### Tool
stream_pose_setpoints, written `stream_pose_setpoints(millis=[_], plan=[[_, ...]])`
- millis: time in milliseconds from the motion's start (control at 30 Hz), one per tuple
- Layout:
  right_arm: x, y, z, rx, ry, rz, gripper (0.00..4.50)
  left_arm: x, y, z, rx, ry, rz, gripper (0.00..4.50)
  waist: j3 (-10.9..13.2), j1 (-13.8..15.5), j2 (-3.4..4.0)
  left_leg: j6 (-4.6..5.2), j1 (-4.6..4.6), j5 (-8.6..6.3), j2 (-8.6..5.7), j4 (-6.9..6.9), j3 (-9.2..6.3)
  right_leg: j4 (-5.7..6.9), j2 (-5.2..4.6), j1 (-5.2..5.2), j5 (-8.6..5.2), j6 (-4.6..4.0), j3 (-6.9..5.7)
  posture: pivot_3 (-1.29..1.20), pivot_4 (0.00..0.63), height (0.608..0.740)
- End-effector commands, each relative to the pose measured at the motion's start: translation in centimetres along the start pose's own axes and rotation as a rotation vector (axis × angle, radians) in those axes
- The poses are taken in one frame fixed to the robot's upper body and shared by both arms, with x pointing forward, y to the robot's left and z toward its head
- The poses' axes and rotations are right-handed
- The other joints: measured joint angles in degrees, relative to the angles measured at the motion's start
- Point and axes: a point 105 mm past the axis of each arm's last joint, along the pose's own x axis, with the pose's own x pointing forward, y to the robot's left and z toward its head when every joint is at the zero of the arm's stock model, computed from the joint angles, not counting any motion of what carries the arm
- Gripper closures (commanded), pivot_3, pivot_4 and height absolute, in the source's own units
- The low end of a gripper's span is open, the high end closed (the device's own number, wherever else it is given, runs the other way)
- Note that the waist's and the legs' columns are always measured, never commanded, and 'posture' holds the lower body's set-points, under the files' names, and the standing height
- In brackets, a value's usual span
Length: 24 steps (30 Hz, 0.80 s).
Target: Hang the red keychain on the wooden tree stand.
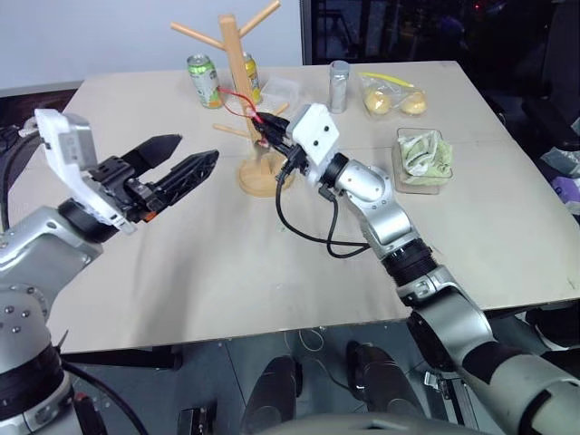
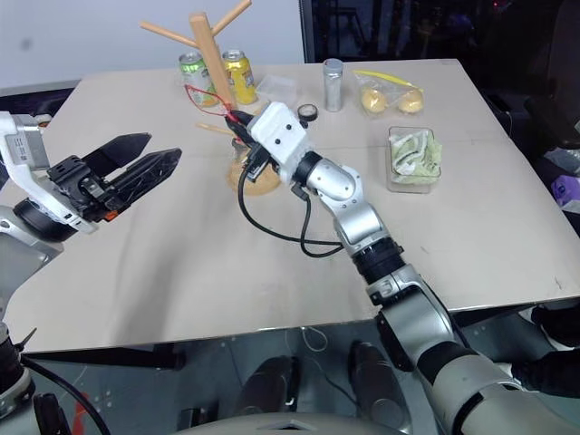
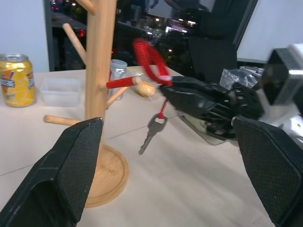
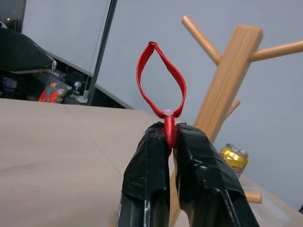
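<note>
1. We see the thin red cord keychain (image 4: 162, 80) with its small silver key (image 3: 151, 133) pinched in our right gripper (image 4: 171, 137), loop upright, key dangling, beside the tall light-wood tree stand (image 1: 237, 68).
2. Our left gripper (image 1: 181, 161) hovers apart, fingers spread, holding nothing.
3. A green can (image 1: 204, 80) and a yellow can (image 3: 16, 79) stand behind on the beige table (image 1: 227, 263).

On the table (image 1: 181, 299) stood one wooden tree stand (image 1: 237, 72). One red keychain (image 4: 162, 80) carried a single silver key (image 3: 152, 132). There were two drink cans, one green (image 1: 205, 80) and one yellow (image 1: 249, 74), plus one silver canister (image 1: 339, 86). Two clear containers sat there: an empty one (image 1: 279, 89) and one holding crumpled green stuff (image 1: 422, 159). One bag of yellow items (image 1: 391, 96) lay nearby.
</note>
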Motion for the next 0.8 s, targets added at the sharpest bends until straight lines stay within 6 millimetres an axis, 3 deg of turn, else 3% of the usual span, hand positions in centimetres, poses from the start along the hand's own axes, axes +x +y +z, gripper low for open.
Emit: stream_pose_setpoints(millis=[33,800], plan=[[0.7,-0.6,1.0,-0.009,-0.024,-0.012,4.37,0.0,-0.2,0.9,0.043,-0.02,-0.012,0.0,0.0,0.0,0.01,0.0,0.0,0.0,0.0,-0.02,-0.01,0.0,0.0,-0.01,0.0,-0.01,-0.01,0.0,0.15,0.74],[0.2,-1.1,-2.1,0.025,0.162,-0.047,4.37,0.7,0.2,1.0,0.071,-0.009,-0.04,0.0,0.0,-0.2,0.02,0.0,-0.02,0.0,0.0,-0.04,-0.05,0.0,0.01,-0.02,-0.01,-0.01,-0.05,0.0,0.15,0.74]])
